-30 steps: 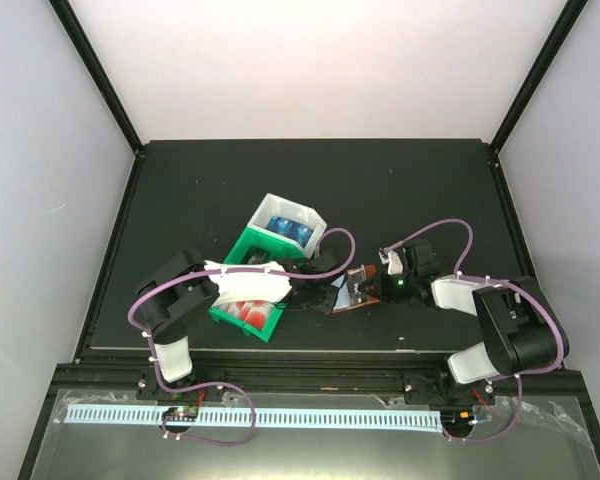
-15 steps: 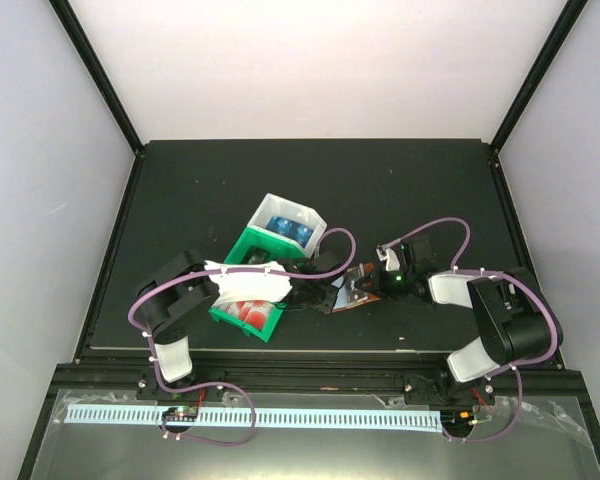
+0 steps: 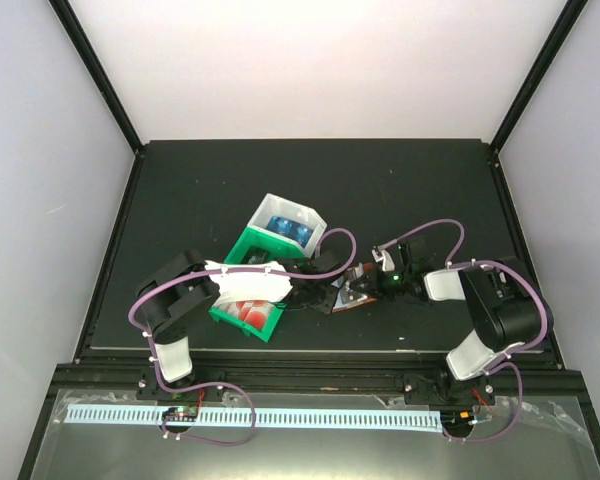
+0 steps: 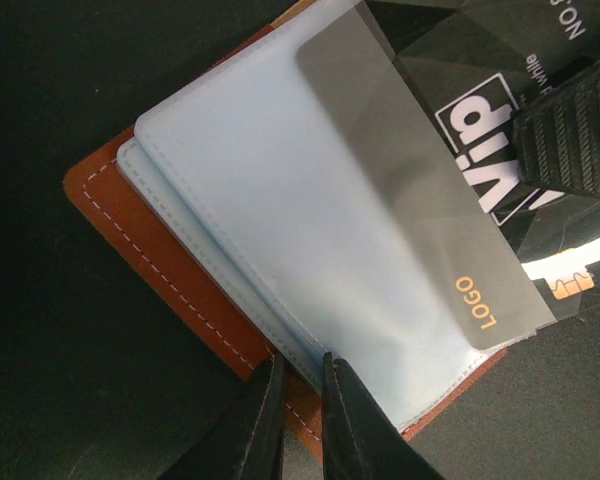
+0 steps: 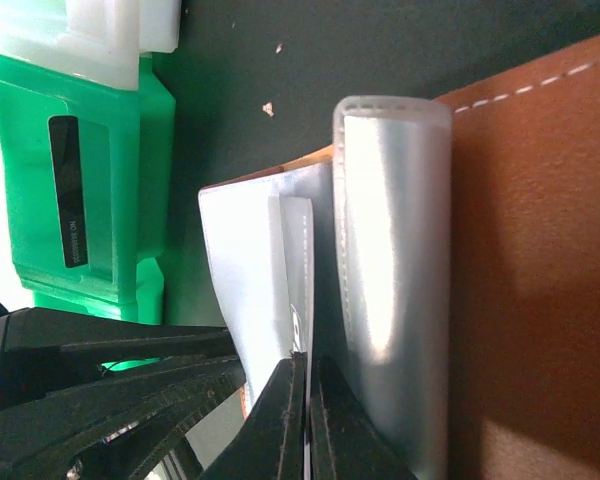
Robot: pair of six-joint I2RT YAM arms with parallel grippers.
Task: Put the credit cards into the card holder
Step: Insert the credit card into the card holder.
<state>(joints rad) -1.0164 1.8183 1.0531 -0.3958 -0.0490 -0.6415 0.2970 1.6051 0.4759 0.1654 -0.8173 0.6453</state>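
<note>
Card-filing under way: on the black table (image 3: 430, 190), two arms meet over an open card holder (image 3: 352, 291) that lies just right of a green-and-white tray (image 3: 238, 247), near the table's front edge.

The job looks barely begun. Blue cards (image 3: 285, 227) lie in the tray's white far compartment and red cards (image 3: 248, 312) in its near one, none of them yet moved. The middle compartment is partly hidden under the left arm. The holder's brown leather cover lies spread flat, its clear pockets (image 4: 280, 220) fanned upward. Only one black card (image 4: 460, 110), printed "VIP" and "LOGO", is on its way in. Much of it shows grey through the plastic of the top pocket, while the far part pokes out bare, so it appears only partly seated. Judging from this, that card has to slide home, and the red and blue sets wait their turn.

The left gripper (image 4: 302, 415) stands at a narrow gap, its two fingers nipping the holder's near edge where leather and clear sleeve meet, apparently pinning it open. The right gripper (image 5: 307, 420) is closed almost to nothing on the black card's thin edge. Its ribbed pad (image 4: 575, 130) rests on the card's exposed face in the left wrist view, and its tips point along the pocket mouth in its own.
</note>
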